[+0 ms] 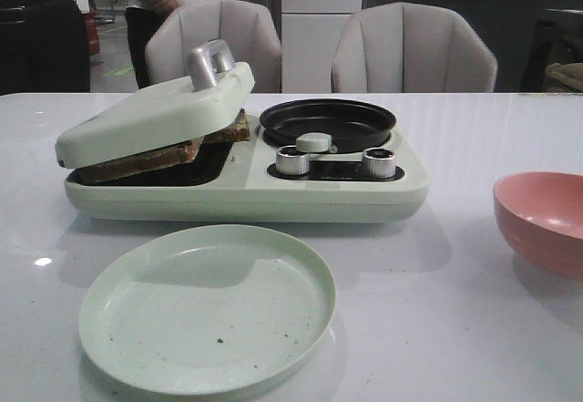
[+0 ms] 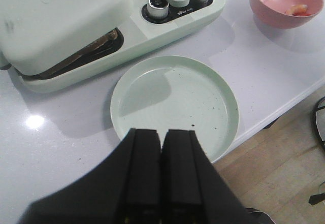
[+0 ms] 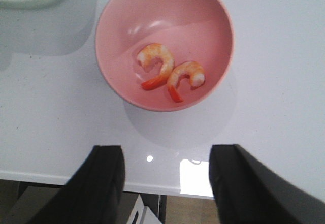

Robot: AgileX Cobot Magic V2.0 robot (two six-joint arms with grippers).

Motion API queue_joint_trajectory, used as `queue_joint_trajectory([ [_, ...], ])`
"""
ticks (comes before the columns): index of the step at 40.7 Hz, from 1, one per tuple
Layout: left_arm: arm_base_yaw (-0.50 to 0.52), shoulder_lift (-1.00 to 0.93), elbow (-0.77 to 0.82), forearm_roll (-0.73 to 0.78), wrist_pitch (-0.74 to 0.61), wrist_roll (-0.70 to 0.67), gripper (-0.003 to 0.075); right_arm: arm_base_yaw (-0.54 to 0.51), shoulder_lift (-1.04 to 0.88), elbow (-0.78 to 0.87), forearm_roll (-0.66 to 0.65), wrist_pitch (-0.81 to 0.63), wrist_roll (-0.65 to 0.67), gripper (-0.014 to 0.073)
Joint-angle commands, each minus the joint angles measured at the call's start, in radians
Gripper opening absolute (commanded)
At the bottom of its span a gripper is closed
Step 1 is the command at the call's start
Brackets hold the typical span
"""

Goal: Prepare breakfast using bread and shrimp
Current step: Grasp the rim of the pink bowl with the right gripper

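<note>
Right wrist view: your pink bowl (image 3: 165, 41) holds two shrimp (image 3: 172, 74) ahead of wide-apart right gripper (image 3: 167, 183); left gripper (image 2: 161, 170) pressed together, empty, over green plate (image 2: 175, 102)

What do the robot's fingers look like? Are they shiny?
Not shiny. Both end effectors are plain matte black. The left end effector has two flat, blocky fingers with straight edges. The right end effector has two broad black fingers with flat tops. No cables or markings show on either.

We see a pale green breakfast maker (image 1: 246, 192) on the white surface (image 1: 455, 329), a round green plate (image 1: 208, 308) before it, a pink bowl (image 1: 544, 221) at right, and two chairs (image 1: 414, 51) behind.
</note>
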Motion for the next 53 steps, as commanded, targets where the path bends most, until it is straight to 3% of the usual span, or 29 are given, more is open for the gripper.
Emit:
queue_joint_trajectory([
  [1,-0.007,-0.005,-0.027,-0.025,-0.057,-0.012,0.0101,-0.085,0.044,-0.043,0.093,-0.070,-0.088,0.0560],
  [9,-0.007,-0.005,-0.027,-0.025,-0.057,-0.012,0.0101,-0.187,0.174,-0.058,0.153,-0.162,-0.142,0.0556],
  [29,-0.007,-0.005,-0.027,-0.025,-0.057,-0.012,0.0101,-0.190,0.489,-0.161,0.144,-0.290,-0.155,0.0545],
  [53,-0.007,-0.005,-0.027,-0.025,-0.059,-0.012,0.0101,-0.190,0.582,-0.214,0.078,-0.286,-0.181,0.0125],
])
